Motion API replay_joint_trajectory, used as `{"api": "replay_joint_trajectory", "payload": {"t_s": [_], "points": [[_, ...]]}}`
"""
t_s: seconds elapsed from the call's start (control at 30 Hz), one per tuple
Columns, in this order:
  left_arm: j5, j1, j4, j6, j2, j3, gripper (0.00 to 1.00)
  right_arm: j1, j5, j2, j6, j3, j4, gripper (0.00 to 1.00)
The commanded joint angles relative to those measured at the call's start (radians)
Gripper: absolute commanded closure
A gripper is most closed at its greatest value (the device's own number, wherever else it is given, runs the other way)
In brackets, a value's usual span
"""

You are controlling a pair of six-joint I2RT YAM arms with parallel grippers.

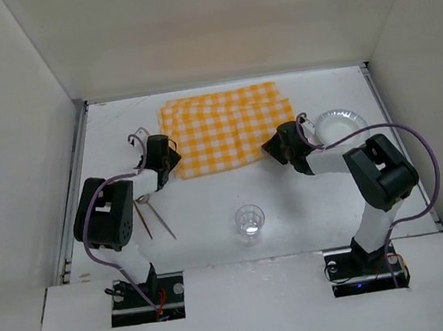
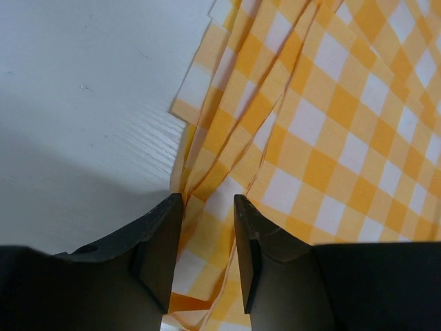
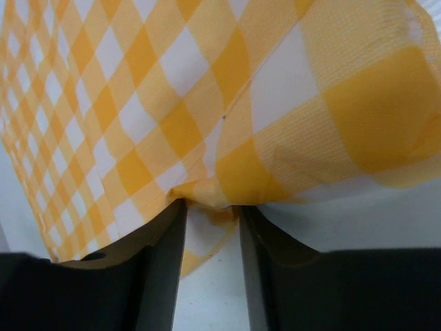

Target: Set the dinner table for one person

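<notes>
The yellow-and-white checked cloth (image 1: 229, 128) lies spread on the far middle of the white dinner table (image 1: 202, 205). My left gripper (image 1: 165, 161) is at the cloth's near left corner. In the left wrist view its fingers (image 2: 207, 201) are close together with the pleated cloth edge (image 2: 331, 124) between them. My right gripper (image 1: 275, 149) is at the near right corner. In the right wrist view its fingers (image 3: 212, 205) are open around a bunched edge of the cloth (image 3: 138, 89) over the white tabletop (image 3: 386, 214).
A clear drinking glass (image 1: 249, 220) stands near the front middle. Two thin brown utensils (image 1: 155, 217) lie by the left arm. A white plate (image 1: 340, 123) sits at the right, partly behind the right arm. White panels wall the table.
</notes>
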Motion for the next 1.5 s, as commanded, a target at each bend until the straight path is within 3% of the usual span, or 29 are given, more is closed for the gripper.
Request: {"api": "replay_joint_trajectory", "payload": {"t_s": [0.0,0.13,0.27,0.4,0.5,0.57,0.7,0.77,0.83,0.9,1.03,1.1,1.23,1.47], "points": [[0.007,-0.002,0.008,0.003,-0.096,0.032,0.66,0.012,0.000,-0.016,0.020,0.019,0.040,0.48],[-0.051,0.000,0.017,0.022,-0.205,-0.014,0.51,0.015,0.035,-0.114,-0.018,-0.027,0.040,0.28],[-0.091,-0.013,0.016,0.062,-0.332,-0.058,0.45,0.030,0.068,-0.242,-0.063,-0.092,0.032,0.21],[-0.083,-0.063,0.010,0.074,-0.414,-0.106,0.59,0.068,0.092,-0.368,-0.130,-0.143,-0.002,0.16],[-0.079,-0.143,0.013,0.091,-0.460,-0.156,0.78,0.108,0.144,-0.476,-0.181,-0.192,-0.045,0.17],[-0.086,-0.197,0.021,0.109,-0.489,-0.199,0.85,0.111,0.170,-0.555,-0.185,-0.239,-0.068,0.28],[-0.095,-0.264,0.063,0.121,-0.547,-0.287,0.88,0.030,0.166,-0.700,-0.185,-0.304,-0.089,0.71],[-0.100,-0.273,0.108,0.131,-0.575,-0.334,0.87,-0.040,0.157,-0.762,-0.167,-0.325,-0.106,0.79],[-0.100,-0.273,0.197,0.138,-0.606,-0.409,0.82,-0.117,0.149,-0.810,-0.149,-0.347,-0.106,0.79],[-0.091,-0.267,0.247,0.138,-0.624,-0.457,0.78,-0.195,0.143,-0.835,-0.126,-0.360,-0.111,0.72],[-0.082,-0.264,0.255,0.140,-0.652,-0.477,0.72,-0.393,0.120,-0.852,-0.049,-0.406,-0.103,0.37],[-0.082,-0.272,0.261,0.140,-0.664,-0.480,0.68,-0.465,0.114,-0.836,-0.020,-0.420,-0.103,0.28],[-0.082,-0.275,0.260,0.140,-0.684,-0.485,0.63,-0.571,0.105,-0.781,0.002,-0.431,-0.088,0.21],[-0.082,-0.275,0.258,0.134,-0.690,-0.488,0.57,-0.668,-0.027,-0.559,0.034,-0.403,0.033,0.21]]}}
